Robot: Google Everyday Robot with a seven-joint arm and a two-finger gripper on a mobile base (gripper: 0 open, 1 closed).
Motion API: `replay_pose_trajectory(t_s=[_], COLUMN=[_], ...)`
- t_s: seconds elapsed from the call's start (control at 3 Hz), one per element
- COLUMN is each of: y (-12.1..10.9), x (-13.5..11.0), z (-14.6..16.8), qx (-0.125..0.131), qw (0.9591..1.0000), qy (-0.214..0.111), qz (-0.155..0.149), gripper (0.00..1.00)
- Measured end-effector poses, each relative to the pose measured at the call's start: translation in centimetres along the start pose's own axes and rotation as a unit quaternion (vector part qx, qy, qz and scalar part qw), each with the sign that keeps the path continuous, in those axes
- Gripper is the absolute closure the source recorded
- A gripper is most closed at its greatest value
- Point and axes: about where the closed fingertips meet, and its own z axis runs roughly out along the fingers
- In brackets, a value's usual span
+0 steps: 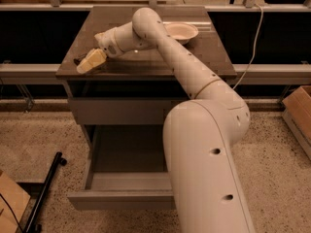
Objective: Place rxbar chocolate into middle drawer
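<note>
The gripper sat low at the front left corner of the counter, over the chocolate bar, of which only 1 dark end showed. Whether the jaws were open or closed could not be told. The middle drawer stood open without the bar. Lifting, carrying and release apparently remained.

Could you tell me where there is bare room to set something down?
The grey middle drawer is bare left of the white arm. The brown tabletop is free in front of the white bowl. Crowded: its front-left corner, where the gripper overlaps the black snack bar.
</note>
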Motion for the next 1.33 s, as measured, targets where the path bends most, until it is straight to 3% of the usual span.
replay_pose_trajectory(t_s=[0.67, 1.33], y=[-0.36, -0.36], x=[1.42, 1.55], z=[1.06, 0.78], qx=[0.001, 0.005], qw=[0.9997, 0.9995], qy=[0.001, 0.003], qz=[0.024, 0.031], gripper=[0.42, 0.89])
